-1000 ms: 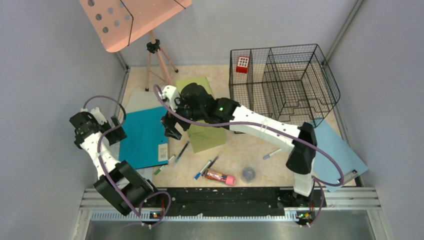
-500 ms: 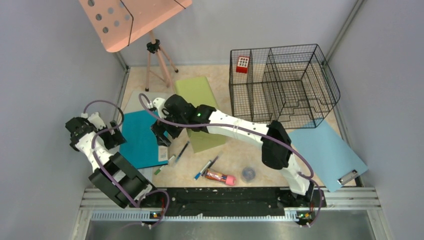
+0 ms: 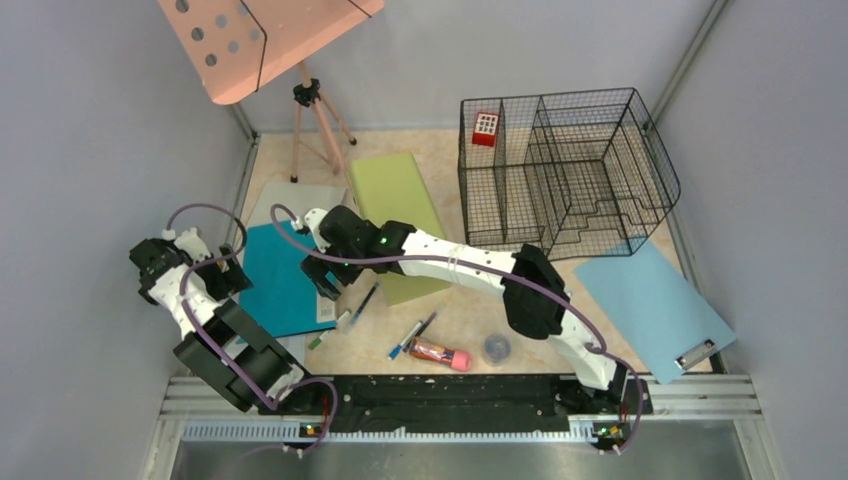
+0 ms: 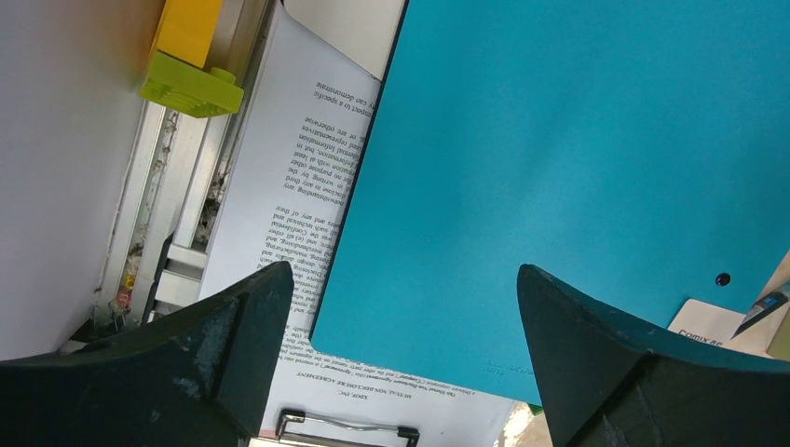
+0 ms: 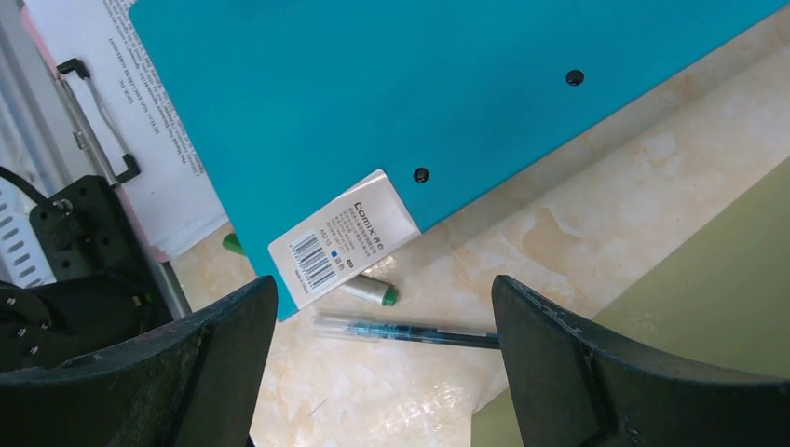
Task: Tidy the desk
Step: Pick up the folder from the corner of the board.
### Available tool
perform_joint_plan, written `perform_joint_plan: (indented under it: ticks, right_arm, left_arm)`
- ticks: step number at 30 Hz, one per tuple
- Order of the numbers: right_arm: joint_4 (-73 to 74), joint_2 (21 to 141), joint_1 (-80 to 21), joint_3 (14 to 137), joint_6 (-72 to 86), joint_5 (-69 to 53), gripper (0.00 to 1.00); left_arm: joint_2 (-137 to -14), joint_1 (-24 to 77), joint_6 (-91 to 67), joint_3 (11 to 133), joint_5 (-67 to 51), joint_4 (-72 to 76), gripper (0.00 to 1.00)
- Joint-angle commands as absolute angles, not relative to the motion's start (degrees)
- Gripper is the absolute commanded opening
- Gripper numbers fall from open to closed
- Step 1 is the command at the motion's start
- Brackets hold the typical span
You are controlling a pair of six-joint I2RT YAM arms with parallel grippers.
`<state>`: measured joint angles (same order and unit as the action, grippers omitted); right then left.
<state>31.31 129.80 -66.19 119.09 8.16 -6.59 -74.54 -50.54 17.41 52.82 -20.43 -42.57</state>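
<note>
Here we start at the near edge, where a black rail (image 3: 450,390) carries both arm bases. The tabletop (image 3: 470,315), beige with a marble pattern, extends from this rail to the grey walls and carries all the items listed below.

Just past the rail lie a blue pen (image 3: 407,343), a red tube (image 3: 440,353) and a small dark round disc (image 3: 497,348). To the right, a light blue clipboard (image 3: 650,300) lies flat with its clip toward the rail.

The left end effector (image 4: 402,275) hangs over the left side with its fingers wide apart and nothing between them. Below it we see a teal folder (image 3: 285,280) lying on a printed sheet (image 4: 298,214). A lime block (image 4: 191,84) sits by the left wall.

The right end effector (image 5: 382,284) is also spread apart and empty. It is positioned over the near right corner of the teal folder. In its wrist view we see a white barcode label (image 5: 340,240) on that corner, a small green-tipped cylinder (image 5: 371,291) beside it, and a dark pen (image 5: 410,331) lying on the tabletop.

Farther back, an olive green box (image 3: 395,185) lies partly under the right arm. A black wire basket (image 3: 570,170) stands at the far right and holds a red item (image 3: 485,128) in its left compartment. A tripod (image 3: 315,125) with a pink perforated board (image 3: 265,35) stands at the far left.
</note>
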Motion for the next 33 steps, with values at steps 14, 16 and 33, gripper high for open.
perform_joint_plan:
  ticks: [14, 16, 33]
  right_arm:
    - [29.18, 124.43, -60.89, 109.17, 4.87, 3.27, 0.85]
    - [29.03, 124.08, -60.06, 108.46, 4.62, 3.65, 0.85]
    - [27.52, 132.66, -58.43, 117.40, 13.95, -12.28, 0.91]
  left_arm:
    - [-74.84, -51.00, 21.51, 51.14, -24.03, -39.91, 0.95]
    - [-75.59, -50.91, 21.84, 51.04, -24.38, -39.90, 0.95]
    - [-81.79, -49.86, 23.70, 50.77, -27.93, -38.85, 0.99]
